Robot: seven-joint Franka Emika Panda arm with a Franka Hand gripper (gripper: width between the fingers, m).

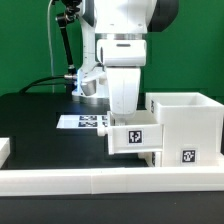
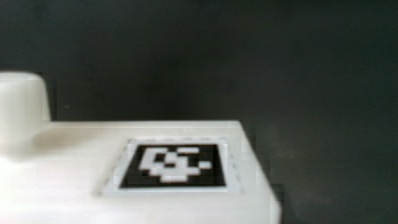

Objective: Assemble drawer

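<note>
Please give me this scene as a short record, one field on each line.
arm: above the tray, reaching down to it
gripper: at the tray, fingers hidden, state unclear
tray: white, tagged, at the casing's left side
casing: white, open top, on the exterior view's right
marker board: flat on the table behind the tray
table: black

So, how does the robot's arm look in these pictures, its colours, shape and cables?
The arm is white with rounded casings and a silver band near the top of the wrist. A pale grey ring sits above the boxy white hand section. In the wrist view, one rounded white finger shows at the edge. A black cable runs behind the arm. No markings are readable on the arm itself.
</note>
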